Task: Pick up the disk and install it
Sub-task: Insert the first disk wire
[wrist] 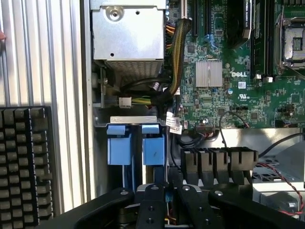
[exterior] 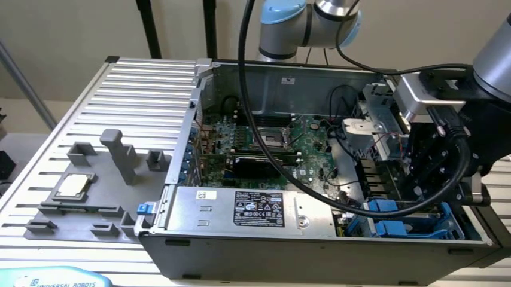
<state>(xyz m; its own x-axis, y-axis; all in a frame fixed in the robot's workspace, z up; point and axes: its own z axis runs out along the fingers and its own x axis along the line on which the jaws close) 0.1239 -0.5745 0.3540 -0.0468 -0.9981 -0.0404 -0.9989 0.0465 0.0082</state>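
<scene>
In the exterior view, a ribbed, silver aluminium table (exterior: 136, 78) carried the assembly. At the exterior view's left, a matt grey plastic fixture plate (exterior: 88, 203) with upright posts and slots lay flat on the table. A small square silver chip (exterior: 72, 185) rested in a recess of this plate.

To the right of the plate stood an open grey sheet-metal computer case (exterior: 319, 254), its side panel removed. A long silver metal box with a black label (exterior: 251, 209) sat along the case's near edge. Behind it lay a green printed circuit board (exterior: 300, 152) with a square metal socket and black slots.

At the near corner of the case, toward the exterior view's right, was a metal drive bay (wrist: 133, 120). The disk (wrist: 153, 149), shown by the glossy blue plastic end of its carrier bracket, sat upright in this bay. A second blue carrier bracket (wrist: 119, 145) stood just beside it. The disk's metal body was hidden within the bay.

The black gripper (wrist: 167, 200) on the grey robot arm (exterior: 495, 54) hung directly over the disk's slot. Whether the gripper was closed on the disk or free of it could not be told. A thick black cable (exterior: 455, 161) looped down beside the arm.
</scene>
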